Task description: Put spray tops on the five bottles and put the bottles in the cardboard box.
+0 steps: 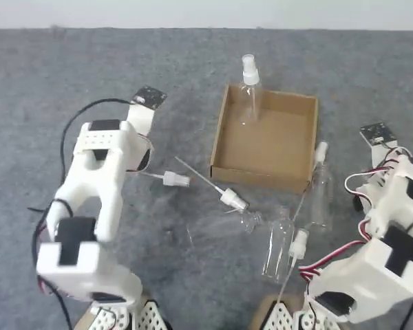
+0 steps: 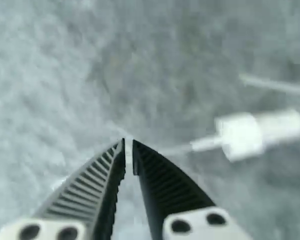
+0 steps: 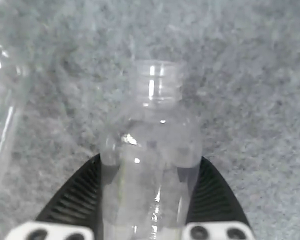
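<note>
My right gripper (image 3: 150,161) is shut on a clear open-necked bottle (image 3: 157,100), one finger on each side of its body. My left gripper (image 2: 128,143) is shut with nothing in it, just above the grey cloth. A loose white spray top (image 2: 257,134) lies beside it, also seen in the high view as the spray top (image 1: 175,180) by the left arm (image 1: 100,172). The cardboard box (image 1: 261,179) holds one upright bottle with a spray top (image 1: 250,89). An open bottle (image 1: 321,189) and a loose spray top lie right of the box.
In front of the box lie two clear open bottles (image 1: 279,242) (image 1: 217,225) and two more loose spray tops (image 1: 234,200) (image 1: 299,244) with long tubes. The right arm (image 1: 392,234) stands at the right edge. Another clear bottle (image 3: 0,115) lies next to the held one.
</note>
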`<state>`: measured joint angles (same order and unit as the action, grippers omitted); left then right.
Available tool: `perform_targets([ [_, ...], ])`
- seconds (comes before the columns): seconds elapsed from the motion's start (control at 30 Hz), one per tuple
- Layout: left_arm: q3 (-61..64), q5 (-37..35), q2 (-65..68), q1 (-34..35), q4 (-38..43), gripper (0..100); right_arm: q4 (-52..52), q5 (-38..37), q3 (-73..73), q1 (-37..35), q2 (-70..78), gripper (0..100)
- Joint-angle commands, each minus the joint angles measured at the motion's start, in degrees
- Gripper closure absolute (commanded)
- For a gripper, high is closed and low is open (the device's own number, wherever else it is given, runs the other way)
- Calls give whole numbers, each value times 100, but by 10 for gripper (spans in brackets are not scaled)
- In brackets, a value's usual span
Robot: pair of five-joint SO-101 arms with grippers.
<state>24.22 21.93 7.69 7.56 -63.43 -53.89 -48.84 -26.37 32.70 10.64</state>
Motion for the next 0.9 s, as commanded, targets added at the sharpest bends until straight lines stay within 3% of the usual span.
perform_targets([
  [0.0, 655, 202, -1204, -220, -378, 984, -66, -70, -114, 127, -22, 939],
  [0.23, 1499, 396, -2743, -800, -352, 972, -75, -70, -123, 127, -13, 938],
  [0.33, 1367, 466, -2989, -1125, -246, 886, -75, -70, -123, 127, -13, 938],
  [0.5, 1200, 1020, -2497, -1741, -158, 833, -75, -70, -123, 127, -13, 938],
  [0.87, 699, 1459, -536, -1741, 765, 834, -75, -70, -123, 136, -13, 936],
])
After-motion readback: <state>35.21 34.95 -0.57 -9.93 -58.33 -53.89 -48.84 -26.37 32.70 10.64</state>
